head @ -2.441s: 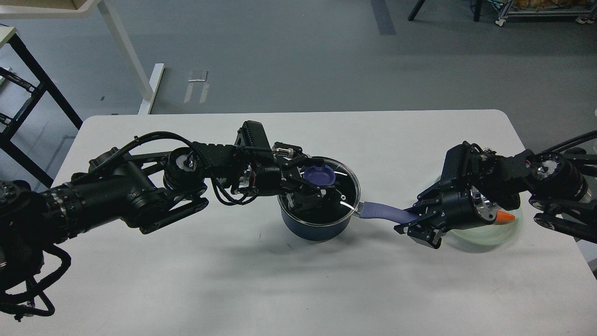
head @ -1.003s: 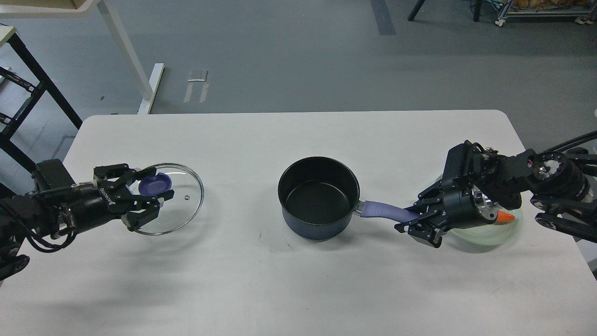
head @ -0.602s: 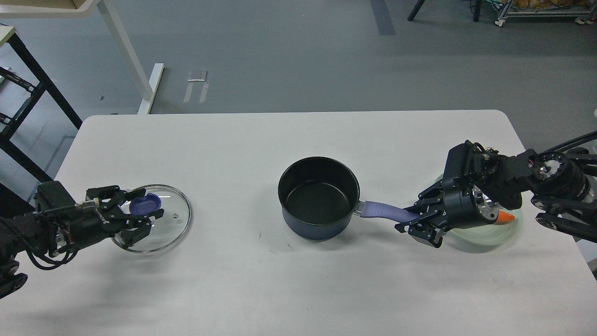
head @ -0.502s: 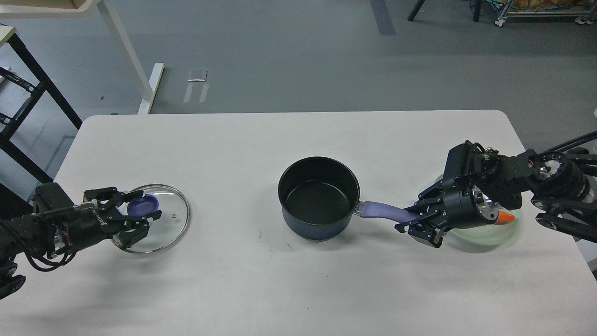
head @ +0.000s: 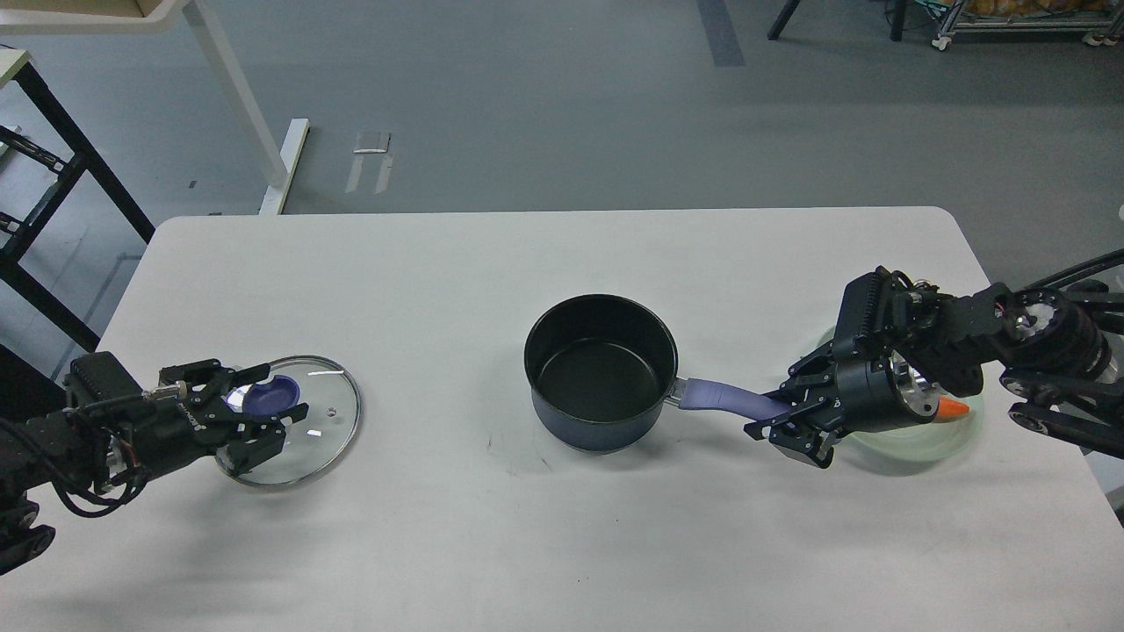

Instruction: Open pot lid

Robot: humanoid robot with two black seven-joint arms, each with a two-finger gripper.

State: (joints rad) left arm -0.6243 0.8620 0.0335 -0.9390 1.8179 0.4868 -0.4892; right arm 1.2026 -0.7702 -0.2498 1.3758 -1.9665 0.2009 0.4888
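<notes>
The dark navy pot [head: 601, 377] stands uncovered in the middle of the white table [head: 544, 254], its black inside showing. Its lavender handle [head: 722, 396] points right. My right gripper [head: 784, 416] is shut on the far end of that handle. The glass lid [head: 303, 426] with its steel rim is far left of the pot, near the table's left side. My left gripper [head: 256, 409] is opening around its purple-blue knob [head: 270, 395]. The lid lies flat and very low; I cannot tell whether it rests on the table.
A pale green glass plate [head: 931, 443] sits at the right, partly hidden behind my right wrist, with an orange tip [head: 954, 407] showing on it. A black rack [head: 35, 202] stands beyond the table's left edge.
My left gripper lifted the lid off the pot and carried it far left, then lowered it toward the table. In the last half second it sank slightly. The right gripper stayed on the handle.
</notes>
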